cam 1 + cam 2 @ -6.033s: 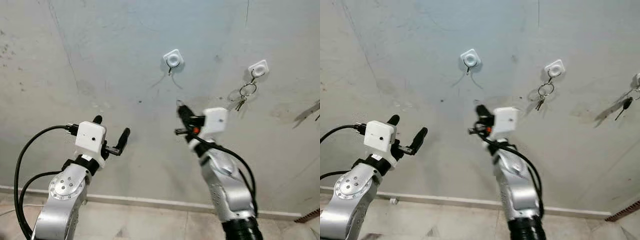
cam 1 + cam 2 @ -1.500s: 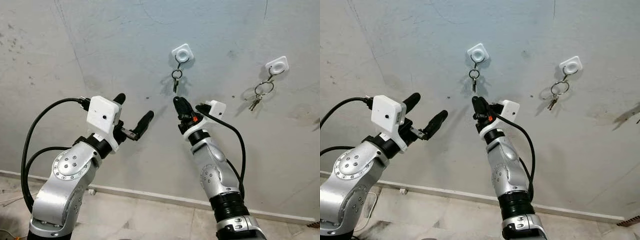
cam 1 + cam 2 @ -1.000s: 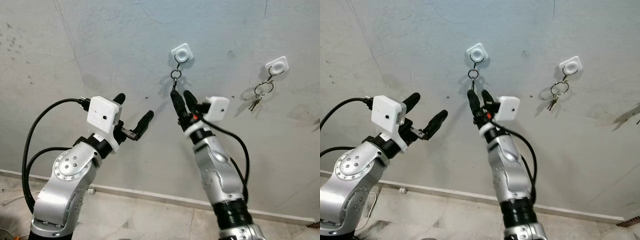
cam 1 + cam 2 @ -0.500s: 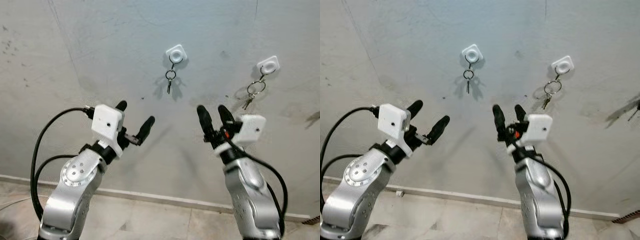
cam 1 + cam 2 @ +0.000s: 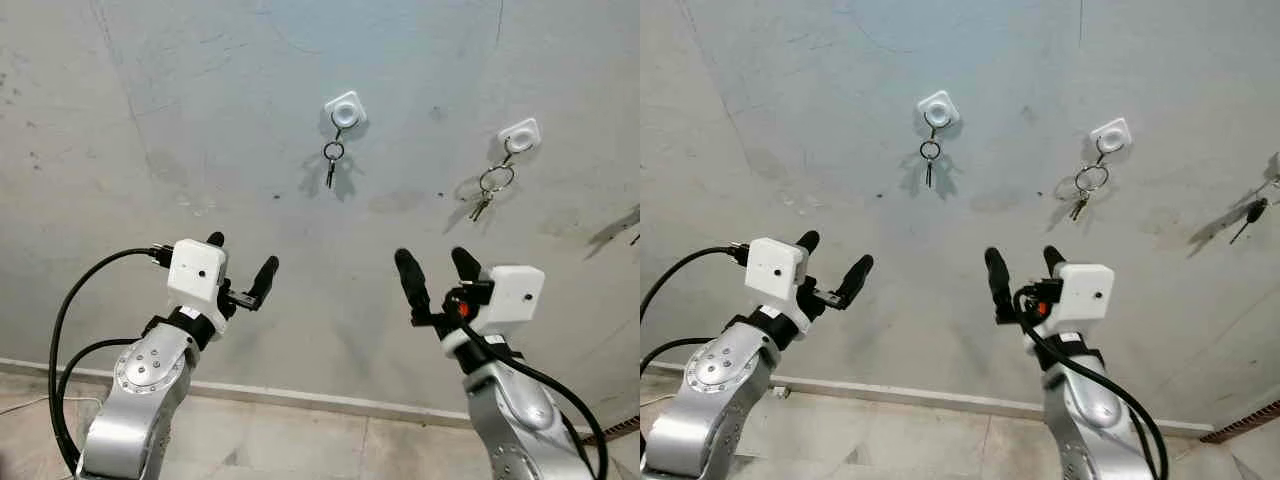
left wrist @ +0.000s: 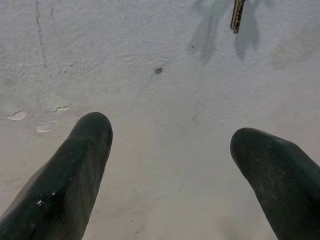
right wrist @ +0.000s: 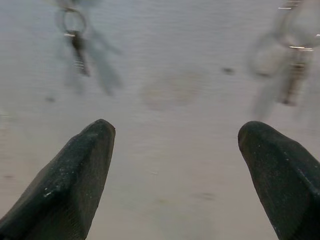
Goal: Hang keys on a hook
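Observation:
A small key on a ring hangs from the white square hook high on the grey wall. In the right wrist view the same key shows blurred ahead of the fingers. My right gripper is open and holds nothing, well below the hook and to its right. My left gripper is open too, low on the left; its wrist view catches the key's tip beyond the fingers.
A second white hook to the right carries a bunch of keys. Another key hangs at the far right edge. A skirting strip runs along the wall's foot above the tiled floor.
My right gripper has drawn back down and to the right, away from the hook, leaving the key hanging there. The left arm has dropped a little. The camera has shifted slightly.

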`<state>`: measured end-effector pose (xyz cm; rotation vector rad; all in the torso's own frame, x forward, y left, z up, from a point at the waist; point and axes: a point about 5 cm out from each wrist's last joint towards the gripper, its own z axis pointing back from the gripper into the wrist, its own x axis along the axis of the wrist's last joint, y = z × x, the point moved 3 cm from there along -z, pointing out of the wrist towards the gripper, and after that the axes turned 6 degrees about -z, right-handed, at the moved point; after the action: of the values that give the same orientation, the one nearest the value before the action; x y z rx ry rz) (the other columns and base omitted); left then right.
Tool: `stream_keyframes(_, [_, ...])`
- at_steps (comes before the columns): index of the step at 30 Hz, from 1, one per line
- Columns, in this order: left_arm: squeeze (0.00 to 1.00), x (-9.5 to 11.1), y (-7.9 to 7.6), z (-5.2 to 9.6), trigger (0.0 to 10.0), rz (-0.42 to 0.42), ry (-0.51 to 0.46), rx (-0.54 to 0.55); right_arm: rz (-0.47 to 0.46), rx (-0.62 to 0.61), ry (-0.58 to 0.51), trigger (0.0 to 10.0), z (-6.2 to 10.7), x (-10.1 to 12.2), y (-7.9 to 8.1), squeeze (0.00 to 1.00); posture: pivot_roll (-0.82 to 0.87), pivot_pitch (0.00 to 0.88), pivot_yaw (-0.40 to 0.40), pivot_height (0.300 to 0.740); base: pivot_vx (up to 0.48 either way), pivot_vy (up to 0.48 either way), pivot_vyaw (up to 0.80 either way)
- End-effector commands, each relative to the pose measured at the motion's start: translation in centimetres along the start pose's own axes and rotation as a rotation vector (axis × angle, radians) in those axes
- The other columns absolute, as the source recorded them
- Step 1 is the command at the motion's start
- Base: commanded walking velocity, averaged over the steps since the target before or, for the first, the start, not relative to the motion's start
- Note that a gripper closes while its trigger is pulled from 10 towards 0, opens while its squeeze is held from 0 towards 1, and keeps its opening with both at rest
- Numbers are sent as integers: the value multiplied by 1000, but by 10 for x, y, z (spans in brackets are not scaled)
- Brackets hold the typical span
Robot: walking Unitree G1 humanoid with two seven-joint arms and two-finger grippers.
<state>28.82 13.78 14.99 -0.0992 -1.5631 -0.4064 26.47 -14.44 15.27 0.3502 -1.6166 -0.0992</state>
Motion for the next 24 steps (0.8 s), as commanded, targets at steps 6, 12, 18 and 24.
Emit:
stream_keyframes(6, [0,-4,4,-4,10000,-8,23,50,6,-101,21,10000,4,4,-18,1000,165,0,-81,740,0,0,-359])
stream_keyframes(12, [0,-3,0,-8,10000,-7,14,38,-11,-110,30,10000,3,4,-20,1000,161,0,-78,740,0,0,-768])
stream_keyframes(18, [0,-1,-3,-10,10000,-45,19,34,-25,-106,20,10000,1,6,-19,0,162,0,-78,740,0,0,-639])
stream_keyframes(24, [0,-1,-3,-11,10000,-36,17,33,-32,-97,25,10000,0,5,-16,0,162,0,-77,740,0,0,0])
